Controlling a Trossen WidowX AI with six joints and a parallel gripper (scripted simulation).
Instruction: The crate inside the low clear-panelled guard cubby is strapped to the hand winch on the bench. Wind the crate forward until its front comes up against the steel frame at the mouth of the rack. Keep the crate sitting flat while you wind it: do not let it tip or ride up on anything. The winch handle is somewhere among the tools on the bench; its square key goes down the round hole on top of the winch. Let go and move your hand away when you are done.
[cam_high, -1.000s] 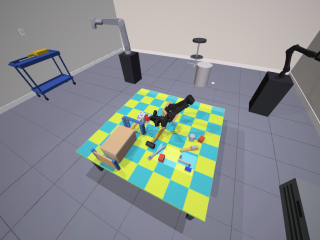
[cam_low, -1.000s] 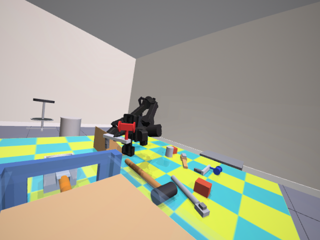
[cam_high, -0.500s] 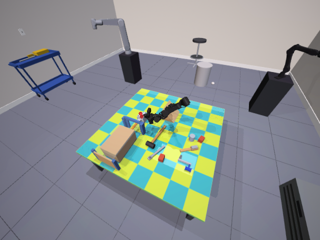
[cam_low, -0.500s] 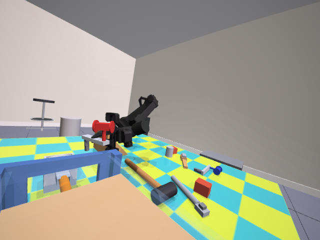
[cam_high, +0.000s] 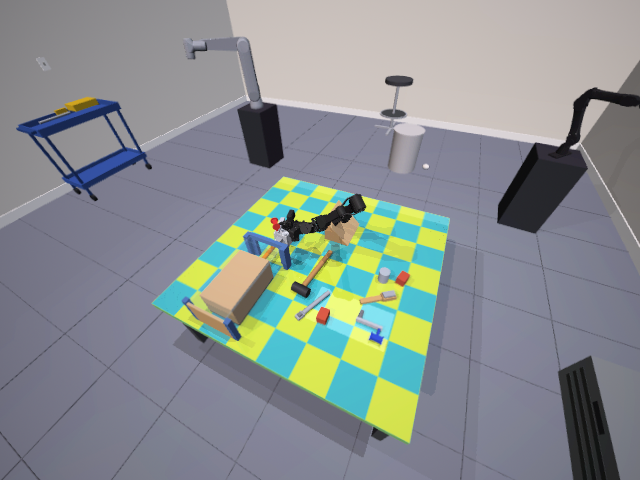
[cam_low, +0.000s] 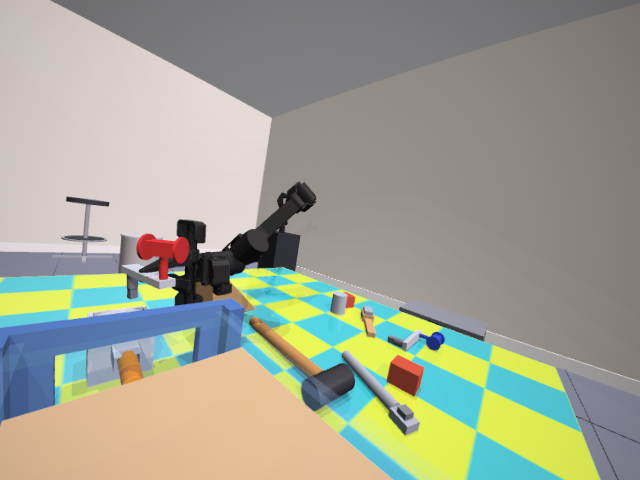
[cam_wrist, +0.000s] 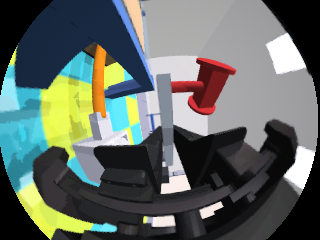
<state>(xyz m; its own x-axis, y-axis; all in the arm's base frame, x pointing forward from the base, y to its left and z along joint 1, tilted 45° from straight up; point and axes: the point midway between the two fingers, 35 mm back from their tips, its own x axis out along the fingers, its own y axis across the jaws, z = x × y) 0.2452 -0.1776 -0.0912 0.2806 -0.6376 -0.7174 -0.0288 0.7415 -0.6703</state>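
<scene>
My gripper (cam_wrist: 166, 128) is shut on the winch handle, a grey bar (cam_wrist: 165, 107) (cam_low: 145, 275) with a red knob (cam_high: 275, 223) (cam_low: 162, 249) (cam_wrist: 212, 86). Its square key (cam_low: 132, 290) points down above the winch (cam_low: 98, 364) (cam_wrist: 92, 155) and shows below the bar, out of the hole. The round hole is not clearly visible. An orange strap (cam_low: 129, 367) (cam_wrist: 99, 85) (cam_high: 267, 252) runs from the winch toward the tan crate (cam_high: 232, 284) (cam_low: 180, 423). The crate sits flat behind the blue frame (cam_high: 266, 240) (cam_low: 118, 318); their exact gap is unclear.
Beside the crate lie a black-headed mallet (cam_high: 300, 288) (cam_low: 330, 384), a grey wrench (cam_high: 313, 305) (cam_low: 374, 384) and a red block (cam_high: 323, 315) (cam_low: 405, 375). A blue-knobbed crank (cam_high: 376, 336) (cam_low: 434, 340) lies farther off. A wooden wedge (cam_high: 342, 231) stands under the arm.
</scene>
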